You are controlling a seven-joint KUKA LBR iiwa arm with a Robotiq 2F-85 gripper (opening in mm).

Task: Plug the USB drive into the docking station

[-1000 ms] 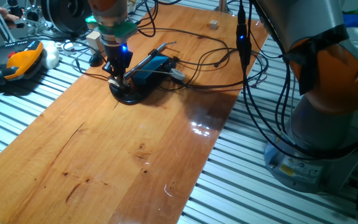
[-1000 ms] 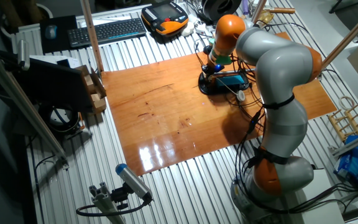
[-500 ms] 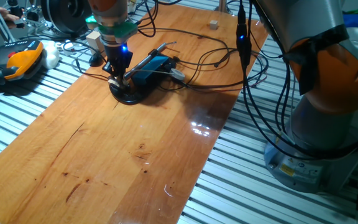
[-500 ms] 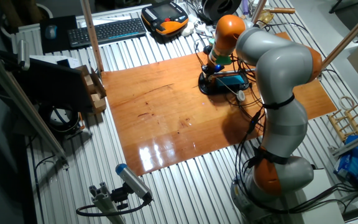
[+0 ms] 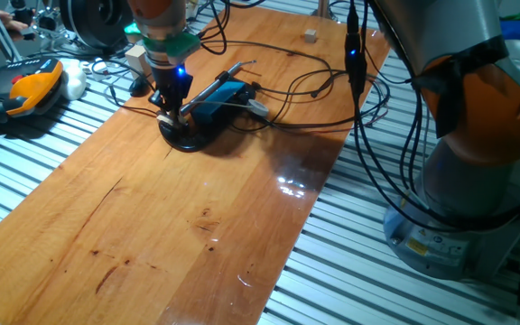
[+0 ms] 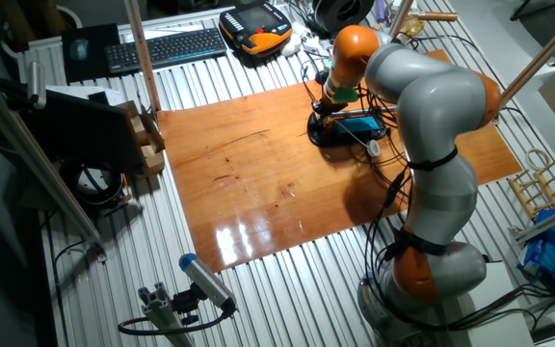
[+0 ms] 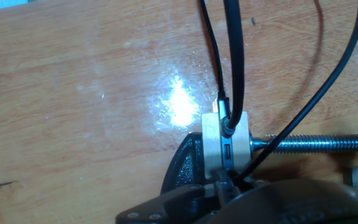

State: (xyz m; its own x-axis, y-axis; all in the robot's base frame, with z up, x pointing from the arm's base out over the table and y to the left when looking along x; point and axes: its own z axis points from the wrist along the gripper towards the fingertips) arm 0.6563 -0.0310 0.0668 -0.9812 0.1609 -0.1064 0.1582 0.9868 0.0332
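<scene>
Wooden tabletop (image 5: pixel 197 226) | end effector (image 5: pixel 170 113) over docking station (image 5: pixel 219 97), grip state unclear | no legible labels

Legible text: none | all three views checked | label on robot base (image 5: pixel 420 242): print too small to read

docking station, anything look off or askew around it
The docking station sits level, its black base flat on the wooden table. Thin black cables loop loosely across the board around it, near the tool. Nothing looks spilled or damaged.
</scene>
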